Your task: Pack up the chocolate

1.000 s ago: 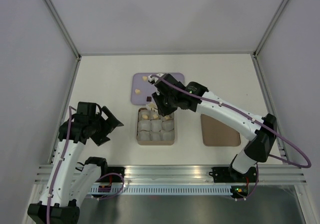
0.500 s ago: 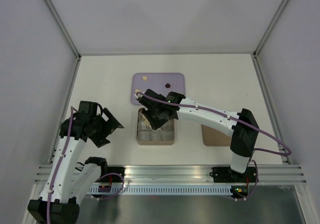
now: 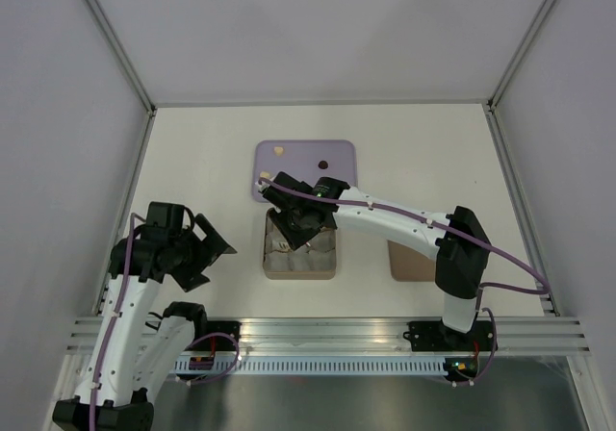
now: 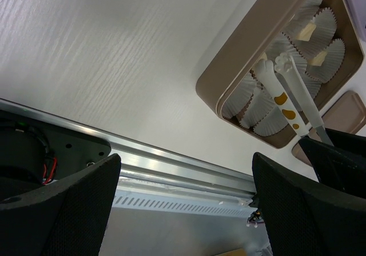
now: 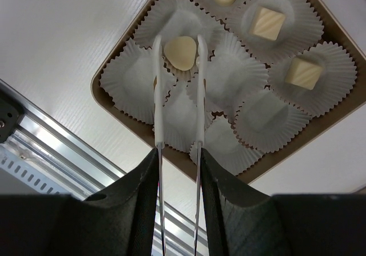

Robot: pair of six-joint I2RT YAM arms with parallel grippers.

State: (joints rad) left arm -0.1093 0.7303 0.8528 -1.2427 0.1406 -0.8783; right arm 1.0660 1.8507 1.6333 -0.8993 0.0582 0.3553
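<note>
**Right arm: placing a pale chocolate in its cup**

The right gripper (image 5: 178, 156) pinches the tongs (image 5: 197, 96), whose tips flank the chocolate (image 5: 180, 52) at a paper cup (image 5: 154, 16) in the box (image 4: 251, 39). We would ease the squeeze slowly, tips low and centred, so the piece settles flat. The right arm reaches over the box, wrist pointing down. The left gripper (image 4: 186, 187) is spread wide, well apart. Three pieces lie on the tray (image 3: 337, 152).
</note>
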